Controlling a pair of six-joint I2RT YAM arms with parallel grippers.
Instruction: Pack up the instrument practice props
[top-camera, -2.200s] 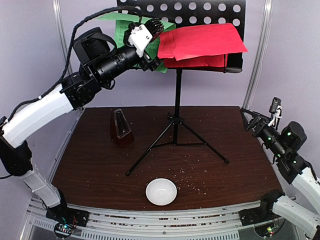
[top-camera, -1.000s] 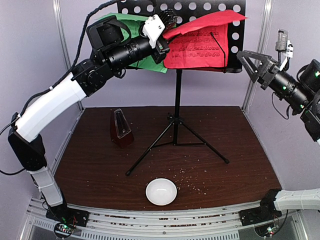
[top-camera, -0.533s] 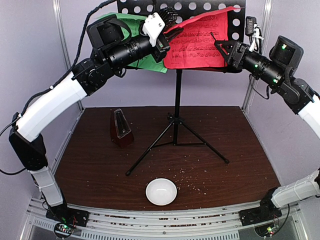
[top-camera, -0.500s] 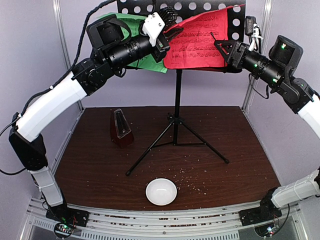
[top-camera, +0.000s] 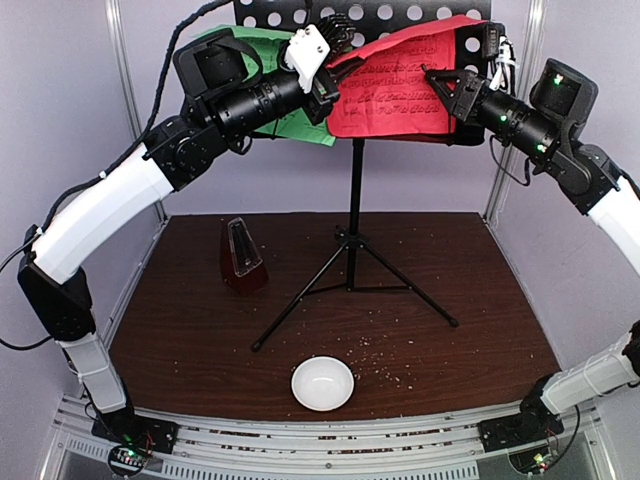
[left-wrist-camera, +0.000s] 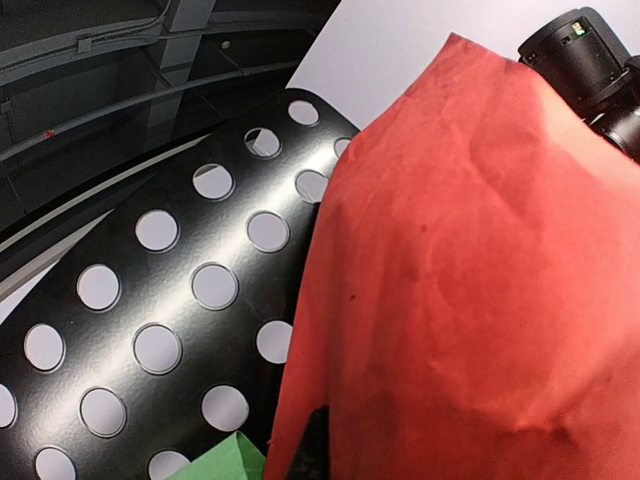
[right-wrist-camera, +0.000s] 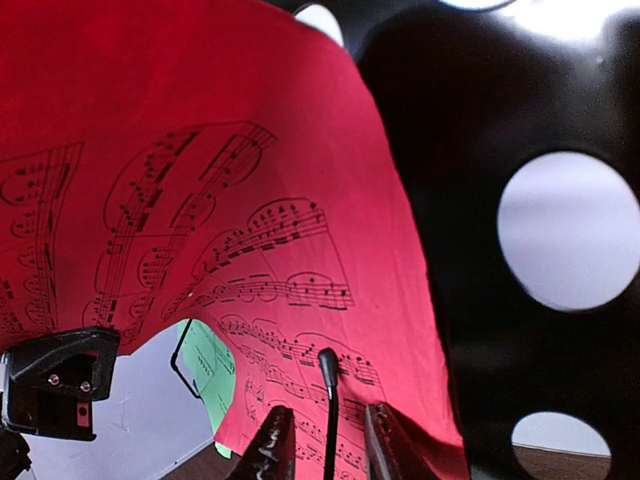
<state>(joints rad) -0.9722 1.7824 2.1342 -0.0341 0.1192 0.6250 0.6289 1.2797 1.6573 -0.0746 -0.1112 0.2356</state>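
Note:
The black perforated music stand stands mid-table on its tripod. On its desk rest a green sheet and a red sheet printed with music. My left gripper is shut on the red sheet's top left edge, which is lifted and curls forward; the paper hides its fingers. My right gripper is open at the red sheet's right side. Its narrow jaws stand on either side of the stand's thin black wire page holder, with gaps showing. The dark red-brown metronome stands on the table at the left.
A small white bowl sits near the front edge of the brown table. The tripod legs spread across the table's middle. Crumbs are scattered on the surface. Metal frame posts rise at the back left and right.
My right arm rose from the table's right side to the stand, and its jaws have narrowed around the wire holder. My left gripper lifted the red sheet's edge earlier and now holds still.

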